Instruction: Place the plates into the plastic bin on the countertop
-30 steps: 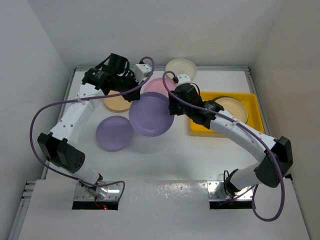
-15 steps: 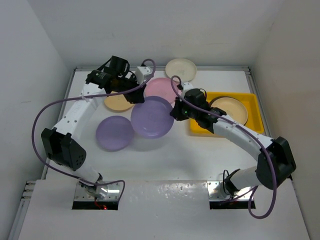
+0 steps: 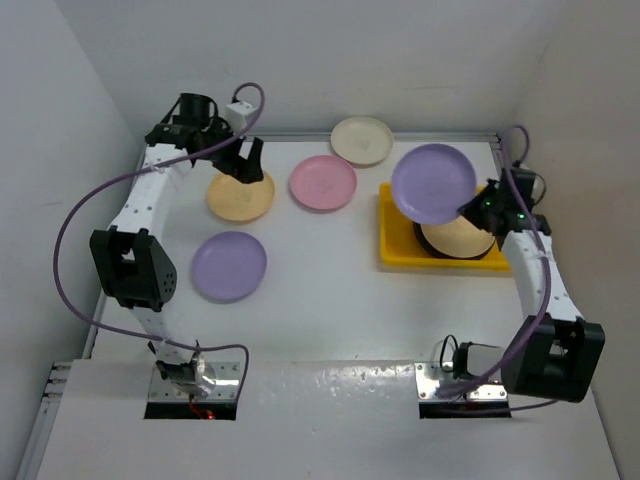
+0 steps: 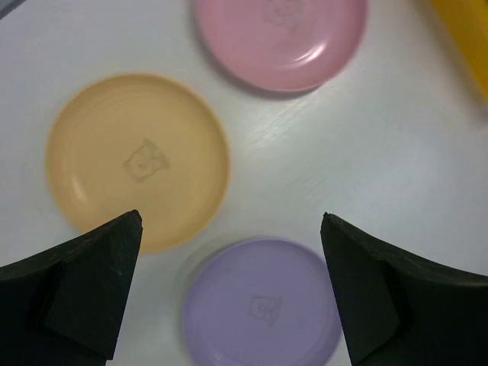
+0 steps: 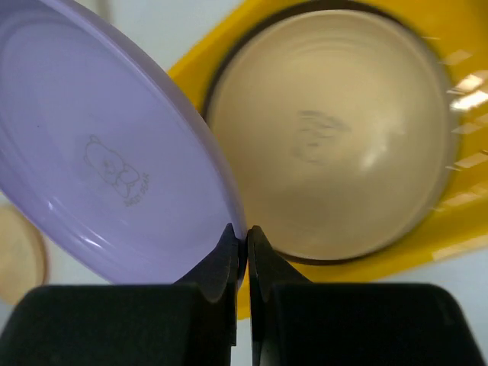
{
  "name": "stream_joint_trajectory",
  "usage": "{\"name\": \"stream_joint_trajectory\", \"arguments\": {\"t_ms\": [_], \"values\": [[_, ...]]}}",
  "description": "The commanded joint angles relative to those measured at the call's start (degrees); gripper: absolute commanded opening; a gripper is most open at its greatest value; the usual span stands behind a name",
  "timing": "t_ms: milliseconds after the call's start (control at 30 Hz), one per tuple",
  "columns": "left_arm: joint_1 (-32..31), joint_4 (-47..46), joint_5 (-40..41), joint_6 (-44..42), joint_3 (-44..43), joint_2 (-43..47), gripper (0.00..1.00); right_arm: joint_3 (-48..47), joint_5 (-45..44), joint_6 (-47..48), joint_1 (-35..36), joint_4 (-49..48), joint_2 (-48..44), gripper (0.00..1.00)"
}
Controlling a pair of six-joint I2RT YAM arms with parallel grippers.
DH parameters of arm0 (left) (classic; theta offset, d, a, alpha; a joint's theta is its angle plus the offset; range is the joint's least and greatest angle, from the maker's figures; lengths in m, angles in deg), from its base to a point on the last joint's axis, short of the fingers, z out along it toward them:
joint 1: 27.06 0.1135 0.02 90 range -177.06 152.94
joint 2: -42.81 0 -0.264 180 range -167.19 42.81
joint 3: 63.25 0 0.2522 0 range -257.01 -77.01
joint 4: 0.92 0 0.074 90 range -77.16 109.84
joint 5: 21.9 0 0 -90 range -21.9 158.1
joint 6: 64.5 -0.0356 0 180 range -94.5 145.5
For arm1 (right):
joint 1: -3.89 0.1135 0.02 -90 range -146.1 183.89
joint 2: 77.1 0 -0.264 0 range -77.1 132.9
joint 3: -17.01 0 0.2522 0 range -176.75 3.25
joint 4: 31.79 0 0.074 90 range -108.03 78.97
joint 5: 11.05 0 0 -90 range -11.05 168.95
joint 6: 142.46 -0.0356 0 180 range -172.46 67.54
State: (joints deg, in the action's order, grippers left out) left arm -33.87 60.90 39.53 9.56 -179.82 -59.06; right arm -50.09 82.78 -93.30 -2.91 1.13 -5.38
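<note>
My right gripper point(image 3: 470, 207) point(image 5: 245, 232) is shut on the rim of a purple plate point(image 3: 433, 183) point(image 5: 107, 168), which it holds tilted above the left part of the yellow plastic bin point(image 3: 395, 256) point(image 5: 427, 244). In the bin lies a dark-rimmed cream plate point(image 3: 462, 240) point(image 5: 328, 145). My left gripper point(image 3: 245, 160) point(image 4: 230, 221) hangs open and empty over the countertop. Under it are a yellow-orange plate point(image 3: 240, 197) point(image 4: 137, 160), a pink plate point(image 3: 323, 182) point(image 4: 280, 34) and a second purple plate point(image 3: 229, 266) point(image 4: 263, 305).
A cream plate point(image 3: 362, 140) lies at the back of the countertop, close to the rear wall. White walls close in the left, back and right sides. The bin's corner point(image 4: 465, 30) shows at the top right of the left wrist view.
The right gripper closed on the purple plate and carried it from the countertop's middle to above the bin. The left gripper opened, let the plate go and drew back to the left.
</note>
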Motion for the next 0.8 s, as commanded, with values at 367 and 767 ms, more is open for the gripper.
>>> {"name": "stream_joint_trajectory", "arguments": {"t_ms": [367, 767], "values": [[13.2, -1.3, 0.3, 0.7, 5.4, -2.1, 1.0, -4.2, -2.6, -0.1, -14.9, 12.4, 8.5, 0.0], [15.5, -1.3, -0.3, -0.5, 7.1, -2.1, 1.0, -10.4, -3.0, 2.2, -14.9, 14.3, 17.8, 0.53]]}}
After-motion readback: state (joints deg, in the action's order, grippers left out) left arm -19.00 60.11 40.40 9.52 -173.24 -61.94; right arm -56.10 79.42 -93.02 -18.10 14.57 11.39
